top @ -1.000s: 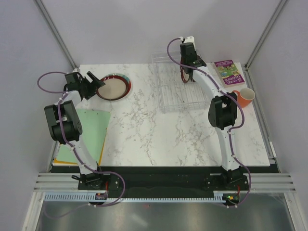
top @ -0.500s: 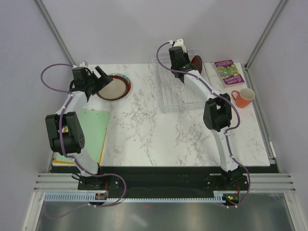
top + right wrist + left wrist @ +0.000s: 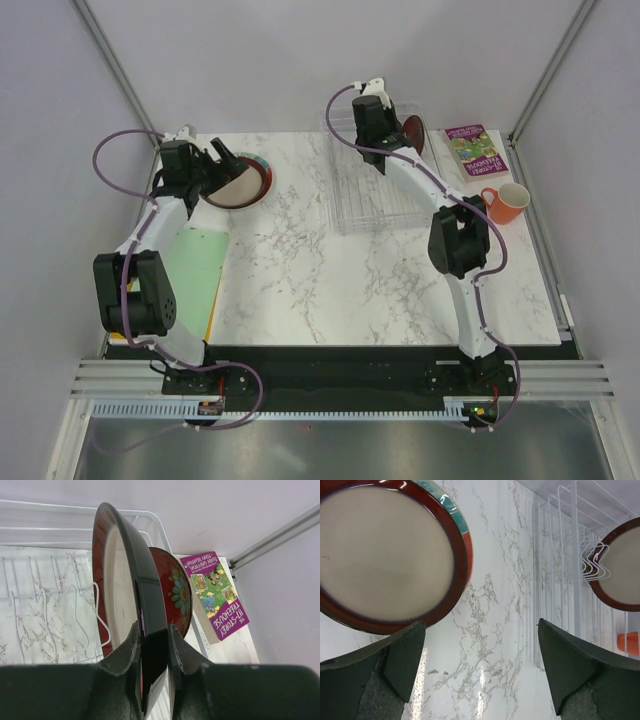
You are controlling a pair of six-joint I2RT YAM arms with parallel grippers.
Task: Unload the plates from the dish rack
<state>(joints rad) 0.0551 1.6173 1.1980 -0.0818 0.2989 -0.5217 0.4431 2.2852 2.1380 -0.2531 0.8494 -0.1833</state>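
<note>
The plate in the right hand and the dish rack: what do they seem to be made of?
The plate in the right hand looks like glazed ceramic: its dark rim is glossy and carries a bright reflection streak. The dish rack looks like clear plastic, since the marbled table shows through it; its thin pale ribs could also be coated wire.

The left arm [image 3: 135,290] and the right arm [image 3: 458,240] are built alike: slim white links joined by bulky, rounded black motor housings. Each rises from a squat black base [image 3: 195,378]. A thin purple cable [image 3: 98,158] loops loosely along each arm from the wrist to the base, and a small white cap [image 3: 372,88] sits on top of the right wrist. In the wrist views the fingers [image 3: 395,665] are dark grey, matt, wedge-shaped blocks with a faintly grainy surface and rounded inner edges.
</note>
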